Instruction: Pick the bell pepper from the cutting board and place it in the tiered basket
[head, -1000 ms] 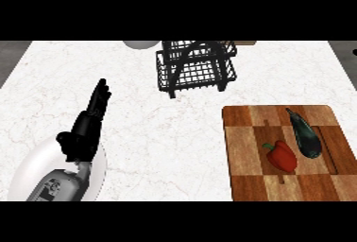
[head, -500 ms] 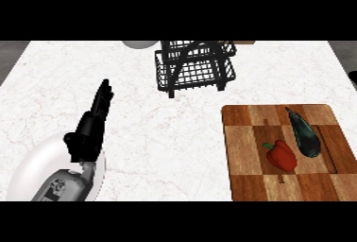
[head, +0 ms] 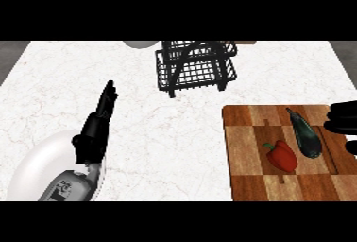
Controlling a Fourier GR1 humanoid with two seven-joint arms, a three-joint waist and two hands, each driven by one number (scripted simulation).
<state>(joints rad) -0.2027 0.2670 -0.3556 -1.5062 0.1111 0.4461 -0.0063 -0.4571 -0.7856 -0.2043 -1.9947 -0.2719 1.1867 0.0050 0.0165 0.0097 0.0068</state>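
Left hand (head: pixel 97 124) flat over the counter (head: pixel 63 85), fingers straight, holding nothing, parked aside. Wire basket (head: pixel 197 71) waiting up top. Red pepper (head: pixel 282 155) untouched on the board (head: pixel 251 142) beside an eggplant (head: pixel 305 133). Right hand (head: pixel 342 122) at the edge, fingers unreadable.

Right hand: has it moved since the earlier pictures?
Yes. The right hand has come in from the view's right edge, beside the cutting board; earlier it was out of view.

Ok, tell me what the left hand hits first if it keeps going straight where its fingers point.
Likely nothing: the left hand points up the bare counter, passing left of the tiered basket. The way looks free to the far edge, though height is unclear.
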